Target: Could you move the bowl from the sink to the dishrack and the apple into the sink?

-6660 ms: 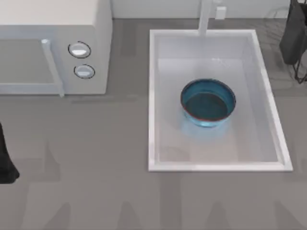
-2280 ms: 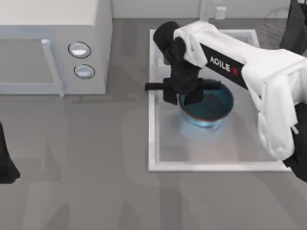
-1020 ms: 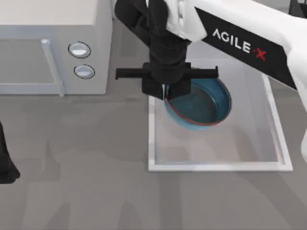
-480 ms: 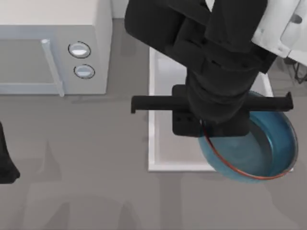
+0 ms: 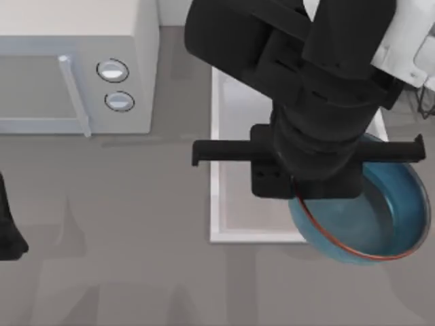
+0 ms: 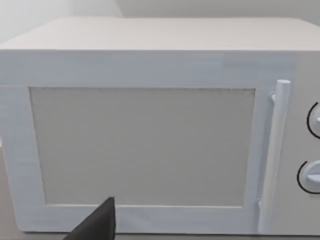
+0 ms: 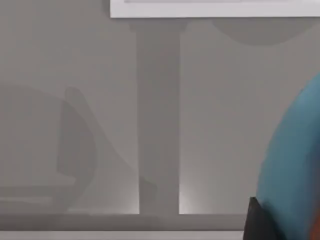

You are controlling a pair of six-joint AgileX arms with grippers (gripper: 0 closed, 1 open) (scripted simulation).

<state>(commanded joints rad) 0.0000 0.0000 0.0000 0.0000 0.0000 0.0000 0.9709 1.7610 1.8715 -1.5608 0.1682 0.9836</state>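
Observation:
My right gripper [image 5: 300,195] hangs high over the sink's front right part, shut on the left rim of the blue bowl [image 5: 370,221]. The bowl is lifted off the basin and reaches past the sink's front rim. In the right wrist view the bowl's blue wall [image 7: 295,160] sits beside a dark fingertip [image 7: 259,220]. The white sink [image 5: 216,176] is largely covered by the arm. A bit of the dishrack's black wire [image 5: 428,103] shows at the right edge. The apple is out of view. My left arm [image 5: 7,227] is parked at the left edge.
A white microwave [image 5: 75,68] with two round knobs stands at the back left, and its door [image 6: 145,145] faces the left wrist camera. Grey countertop [image 5: 122,272] stretches across the front and left of the sink.
My right arm came in over the sink, closed on the bowl's left rim and raised it. Over the last second the bowl moved right and toward the table's front.

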